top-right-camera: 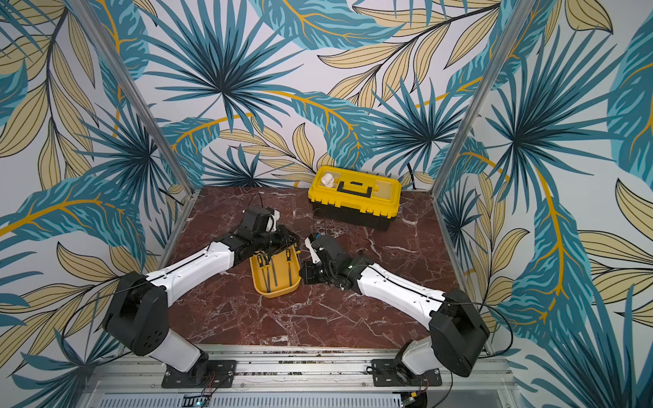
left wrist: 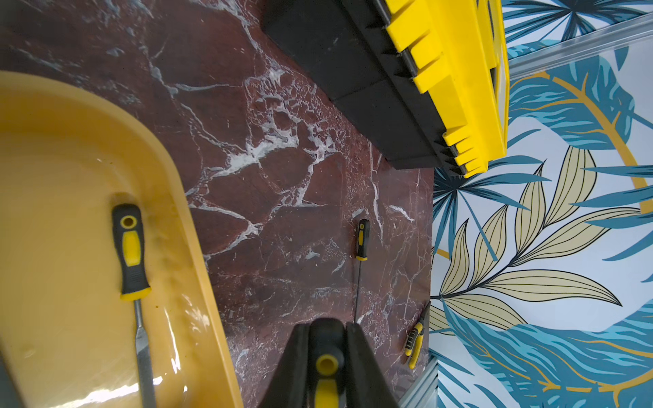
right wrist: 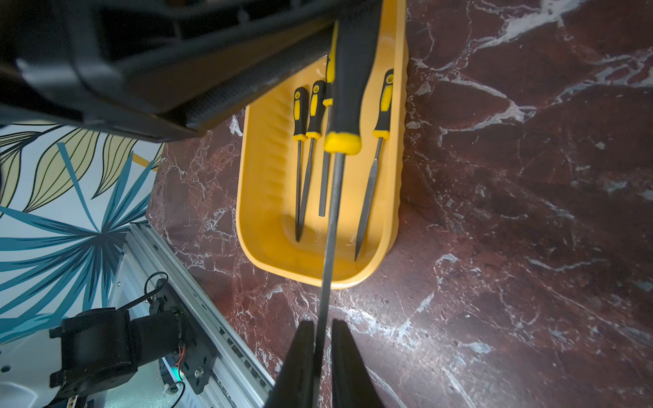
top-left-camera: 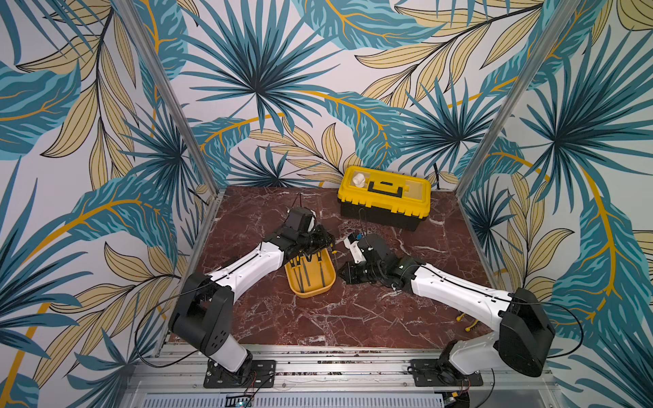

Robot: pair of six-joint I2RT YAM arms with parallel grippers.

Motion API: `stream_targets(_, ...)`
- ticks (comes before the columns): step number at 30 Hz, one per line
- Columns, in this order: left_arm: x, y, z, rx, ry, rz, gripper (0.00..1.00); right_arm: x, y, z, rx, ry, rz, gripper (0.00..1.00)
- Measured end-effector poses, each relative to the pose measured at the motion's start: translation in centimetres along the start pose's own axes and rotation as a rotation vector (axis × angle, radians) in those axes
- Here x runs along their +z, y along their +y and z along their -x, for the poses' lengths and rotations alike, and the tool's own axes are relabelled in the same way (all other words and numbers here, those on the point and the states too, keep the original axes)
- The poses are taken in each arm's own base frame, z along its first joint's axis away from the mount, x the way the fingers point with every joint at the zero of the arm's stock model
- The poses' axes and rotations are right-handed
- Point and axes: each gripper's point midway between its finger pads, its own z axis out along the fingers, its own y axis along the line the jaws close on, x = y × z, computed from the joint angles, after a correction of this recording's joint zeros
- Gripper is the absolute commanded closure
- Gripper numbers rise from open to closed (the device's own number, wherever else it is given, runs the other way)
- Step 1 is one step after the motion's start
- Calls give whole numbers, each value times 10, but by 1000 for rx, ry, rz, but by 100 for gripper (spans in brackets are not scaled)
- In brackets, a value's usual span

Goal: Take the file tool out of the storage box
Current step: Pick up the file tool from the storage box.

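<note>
Right wrist view puts the right gripper nearest you: its jaws closely flank the shaft of the file tool, but you cannot tell if they pinch. Farther on, the left gripper clamps its handle just outside the storage box, where four files lie.

I see the file tool running lengthwise through the frame, nearer the camera than the storage box. Its black handle, with a yellow collar, enters the left gripper. Its bare steel shaft passes between the fingers of the right gripper. I cannot confirm that the pads press it. Four files lie side by side on the box floor, one partly hidden. The box sits on the red marble table, near an aluminium rail.
</note>
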Motion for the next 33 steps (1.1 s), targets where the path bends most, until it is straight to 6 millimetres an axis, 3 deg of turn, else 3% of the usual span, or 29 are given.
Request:
stream_targets(12, 0, 1, 1, 2, -8, 7, 88, 0, -2, -1, -1, 2, -8, 92)
stream_targets(18, 0, 0, 1, 1, -7, 5, 77, 0, -2, 0, 0, 1, -9, 98)
stream_targets(27, 1, -4, -2, -3, 9, -19, 42, 0, -1, 2, 4, -13, -8, 100)
stream_targets(31, 1, -6, -3, 15, 16, -25, 19, 1, -8, 2, 14, -24, -35, 100)
stream_targets(33, 1, -4, -5, 30, 27, -20, 12, 2, -12, 2, 16, -31, -56, 100)
